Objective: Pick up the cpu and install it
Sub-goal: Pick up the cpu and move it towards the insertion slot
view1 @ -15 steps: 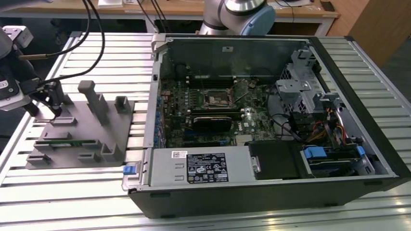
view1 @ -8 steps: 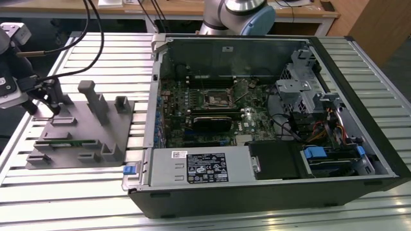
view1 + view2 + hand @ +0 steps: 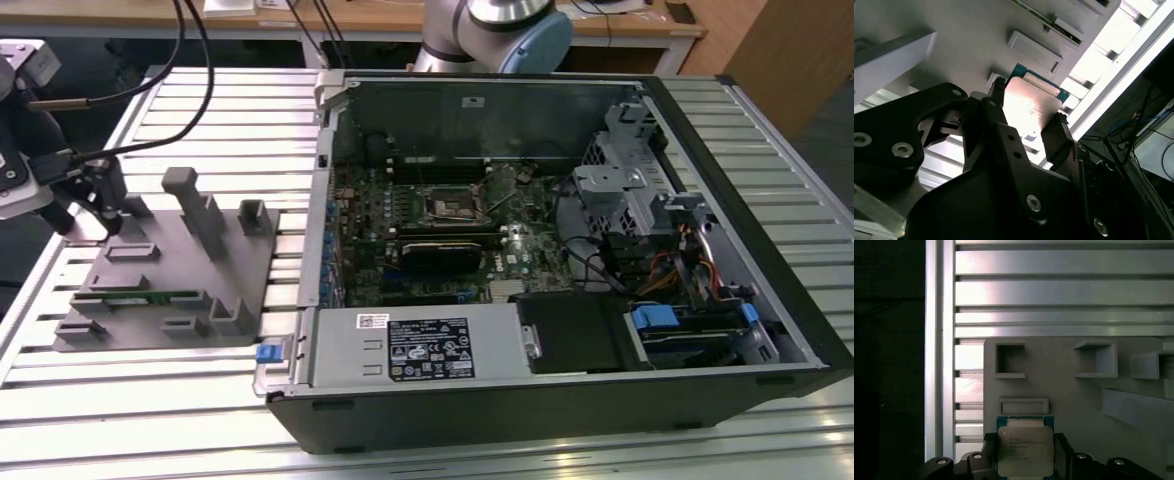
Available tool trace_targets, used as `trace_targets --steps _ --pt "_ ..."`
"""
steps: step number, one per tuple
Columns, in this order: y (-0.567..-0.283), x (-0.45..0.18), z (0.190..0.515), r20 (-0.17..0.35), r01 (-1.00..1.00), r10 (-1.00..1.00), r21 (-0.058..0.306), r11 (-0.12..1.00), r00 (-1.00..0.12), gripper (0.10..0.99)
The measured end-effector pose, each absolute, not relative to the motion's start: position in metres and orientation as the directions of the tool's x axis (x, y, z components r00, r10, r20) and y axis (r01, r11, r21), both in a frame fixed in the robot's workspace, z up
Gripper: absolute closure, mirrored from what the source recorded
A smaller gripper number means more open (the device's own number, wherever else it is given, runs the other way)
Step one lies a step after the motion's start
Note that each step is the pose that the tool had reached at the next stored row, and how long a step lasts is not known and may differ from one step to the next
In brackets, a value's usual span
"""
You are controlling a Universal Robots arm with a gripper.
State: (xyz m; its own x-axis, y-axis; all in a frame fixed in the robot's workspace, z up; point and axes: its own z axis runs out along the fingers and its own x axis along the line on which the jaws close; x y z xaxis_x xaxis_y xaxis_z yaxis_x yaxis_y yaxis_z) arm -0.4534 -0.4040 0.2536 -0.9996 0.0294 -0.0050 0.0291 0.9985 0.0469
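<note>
Sitting right between the two fingers (image 3: 990, 455), the cpu (image 3: 1025, 450) has its shiny silver-grey top facing up and a thin green edge showing around it. In both wrist views one finger is pressed against each of two opposite sides, so the gripper (image 3: 1029, 101) is clamped onto the chip, with the black finger tips hugging the edges and the metal lid left uncovered. It's lifted off the surface, not resting in its spot.

Under and around the chip is a grey fixture plate (image 3: 1074, 405). Just beside the cpu there's a small raised rectangular frame (image 3: 1023, 406), and further along the plate two open box-shaped pockets (image 3: 1010, 360). The plate lies on a slatted aluminium counter (image 3: 1054, 290).

In the exterior view the gripper (image 3: 83, 215) is over at the exterior view's left, at the far edge of that grey plate, which has a few upright posts (image 3: 194, 205) on it and a long green memory stick (image 3: 144, 296) lying in a slot near its front. Well apart from all that, toward the exterior view's right, an open computer case (image 3: 561, 415) lies on its side on the same counter. You can see the green motherboard (image 3: 400, 190) inside, and its black square-framed socket (image 3: 454, 206) sits near the middle of the board. The arm (image 3: 501, 30) rises up behind the case.
</note>
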Motion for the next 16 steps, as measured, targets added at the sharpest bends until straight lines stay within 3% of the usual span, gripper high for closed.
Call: trace_targets --steps 16 --pt "-0.404 -0.453 0.270 -0.005 0.029 0.029 0.047 0.998 -1.000 0.541"
